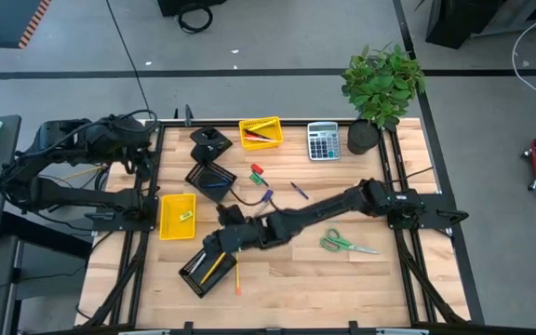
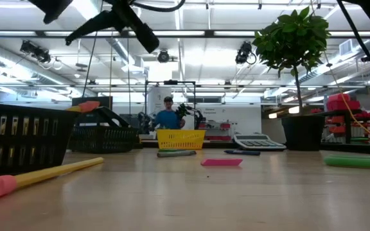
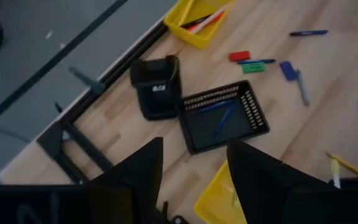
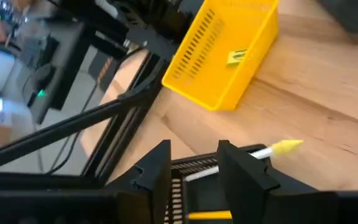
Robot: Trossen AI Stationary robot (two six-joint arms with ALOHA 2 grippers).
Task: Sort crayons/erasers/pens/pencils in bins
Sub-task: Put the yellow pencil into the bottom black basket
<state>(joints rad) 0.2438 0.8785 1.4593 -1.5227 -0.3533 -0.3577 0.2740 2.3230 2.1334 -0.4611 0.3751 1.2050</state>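
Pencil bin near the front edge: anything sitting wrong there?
Yes. The black mesh bin lies skewed to the table edge, and a yellow pencil lies on the wood beside it, outside. The right gripper hovers over that bin, fingers apart, nothing between them.

Bright yellow slotted bins [image 1: 260, 132] beside black wire-mesh bins [image 1: 211, 179], green-handled scissors [image 1: 346, 245], grey calculator [image 1: 323, 141], pink eraser [image 2: 221, 163] on pale wood table [image 1: 342, 274].

Light wood bench [image 1: 296, 270] is pretty cluttered: two yellow bins [image 1: 177, 215], two black mesh bins [image 1: 210, 178], a grey calculator [image 1: 323, 141], a potted plant [image 1: 380, 88], green-handled scissors [image 1: 345, 245], plus loose pens [image 1: 300, 190] and erasers [image 1: 257, 169] scattered mid-bench, and a pencil [image 1: 237, 276] just beside the front mesh bin.
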